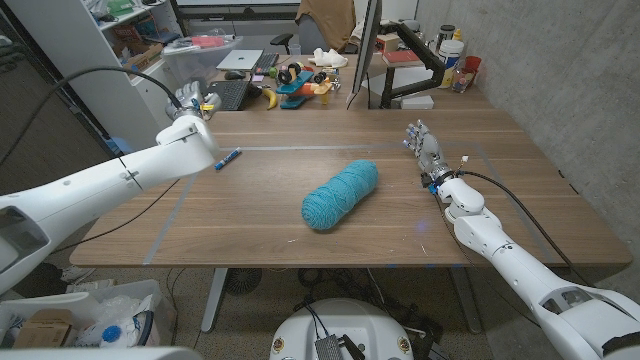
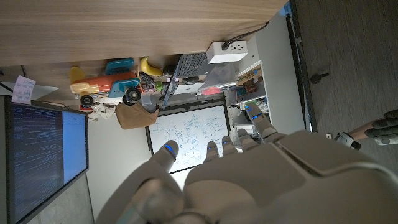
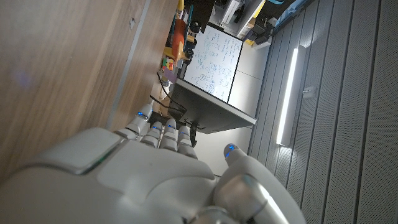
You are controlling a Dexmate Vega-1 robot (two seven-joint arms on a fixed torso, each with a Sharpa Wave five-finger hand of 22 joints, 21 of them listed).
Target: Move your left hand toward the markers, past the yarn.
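A teal skein of yarn (image 1: 340,193) lies at the middle of the wooden table (image 1: 250,235). A blue marker (image 1: 228,158) lies to its left, close beside my left wrist. My left hand (image 1: 189,101) hovers over the table's far left corner, beyond the marker, holding nothing, its fingers (image 2: 169,151) stretched out and a little apart toward the back desk. My right hand (image 1: 424,146) stands at the right side of the table, well right of the yarn, fingers (image 3: 153,130) straight and holding nothing.
Behind the table a cluttered desk (image 1: 300,85) carries a laptop (image 1: 240,60), a keyboard (image 1: 228,95), a banana and toys. A monitor (image 1: 366,50) stands at the back, shelves (image 1: 120,30) at the far left. Pale tape lines (image 1: 300,148) cross the tabletop.
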